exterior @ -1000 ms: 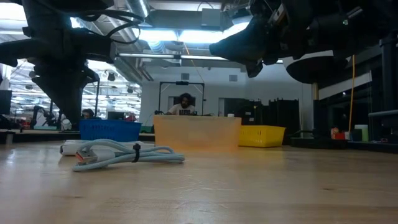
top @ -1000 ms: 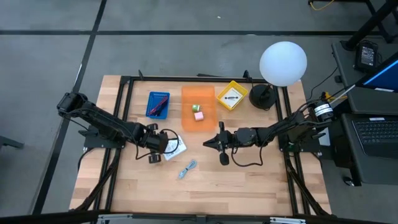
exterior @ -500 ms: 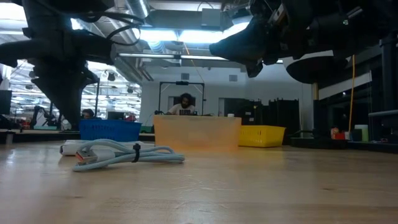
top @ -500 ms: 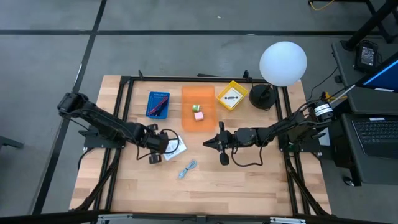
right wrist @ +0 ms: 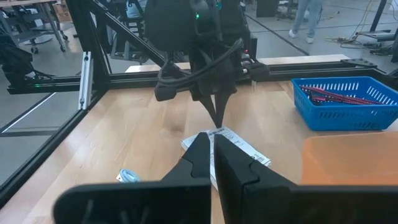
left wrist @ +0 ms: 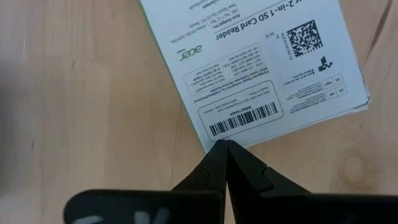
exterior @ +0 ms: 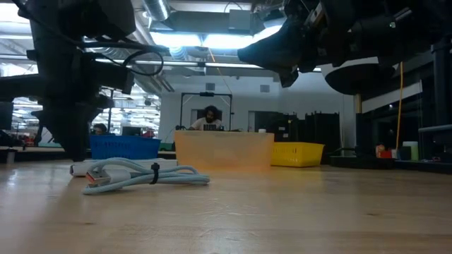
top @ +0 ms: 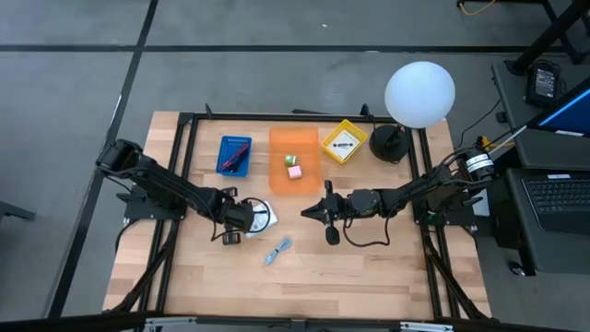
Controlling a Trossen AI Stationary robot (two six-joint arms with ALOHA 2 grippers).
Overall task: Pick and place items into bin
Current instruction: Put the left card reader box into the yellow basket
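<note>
My left gripper (left wrist: 225,144), fingers pressed together, tips at the white packet's (left wrist: 255,68) edge, left of bench centre; one packet visible, long axis diagonal to the bench edges. One light-blue cord (top: 278,249) nearer the front edge (coiled). My right gripper (top: 324,214) hovers mid-bench, fingers together.

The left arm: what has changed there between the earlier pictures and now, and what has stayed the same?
The left gripper, fingers shut, has moved a little down onto the white printed packet; its tips meet at the packet's edge without holding it. The right gripper, the light-blue cable, and the blue bin, orange bin and yellow bin stayed unmoved.
</note>
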